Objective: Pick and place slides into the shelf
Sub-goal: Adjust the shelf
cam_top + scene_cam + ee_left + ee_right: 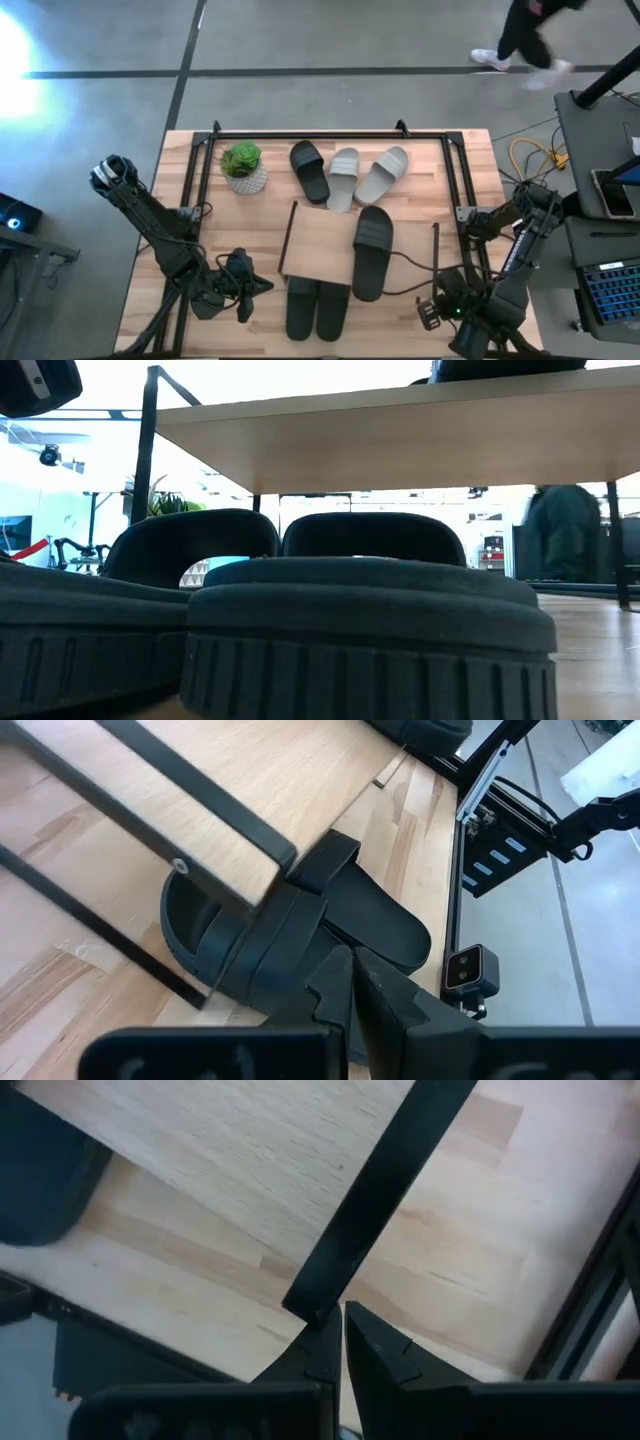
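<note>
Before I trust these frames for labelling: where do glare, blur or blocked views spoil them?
High view: strong glare on the floor at the upper left, and a motion-blurred person at the top right. Low view: black slides right at the lens fill the lower half, and the room behind is washed out bright under the shelf. Right wrist view: the dark slide at the edge is soft.

No legible text, label, brand, number or sign anywhere in the four views. Nothing readable on the slides (pixel 373 250), the shelf (pixel 318 245), or the tabletop (pixel 250 225). Laptop (pixel 611 290) at the right edge of the high view: keys visible, characters too small to read. Room beyond the table in the low view: blurred shapes only.
</note>
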You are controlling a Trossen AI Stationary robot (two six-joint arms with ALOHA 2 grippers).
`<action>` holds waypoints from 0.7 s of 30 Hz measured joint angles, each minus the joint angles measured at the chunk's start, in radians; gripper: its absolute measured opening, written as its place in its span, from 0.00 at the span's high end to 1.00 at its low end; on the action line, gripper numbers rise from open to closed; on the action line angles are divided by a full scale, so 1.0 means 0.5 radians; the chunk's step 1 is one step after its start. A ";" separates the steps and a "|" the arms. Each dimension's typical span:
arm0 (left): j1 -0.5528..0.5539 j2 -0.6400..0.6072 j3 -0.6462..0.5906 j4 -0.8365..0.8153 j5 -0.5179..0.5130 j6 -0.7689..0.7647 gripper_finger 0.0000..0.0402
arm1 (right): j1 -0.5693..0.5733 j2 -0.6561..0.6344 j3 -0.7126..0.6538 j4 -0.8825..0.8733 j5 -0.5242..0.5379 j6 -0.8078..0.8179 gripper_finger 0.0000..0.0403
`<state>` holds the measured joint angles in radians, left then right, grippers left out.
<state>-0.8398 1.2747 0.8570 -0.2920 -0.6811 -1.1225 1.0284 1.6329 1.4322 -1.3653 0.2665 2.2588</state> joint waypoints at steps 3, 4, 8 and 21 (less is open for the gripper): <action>0.000 0.000 0.000 0.001 0.000 0.000 1.00 | -0.035 0.000 0.000 -0.089 0.047 0.000 0.97; 0.000 0.000 0.000 0.000 0.000 -0.001 1.00 | -0.044 0.000 0.000 -0.129 0.055 0.000 0.97; 0.000 0.000 0.000 0.001 0.000 -0.001 1.00 | -0.071 -0.004 0.000 -0.299 0.065 -0.002 0.97; -0.002 0.000 0.000 -0.011 0.025 -0.044 1.00 | -0.084 -0.067 -0.022 -0.412 0.029 -0.015 0.97</action>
<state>-0.8406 1.2747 0.8570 -0.2976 -0.6687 -1.1446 0.9861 1.5993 1.4211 -1.5713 0.2811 2.2513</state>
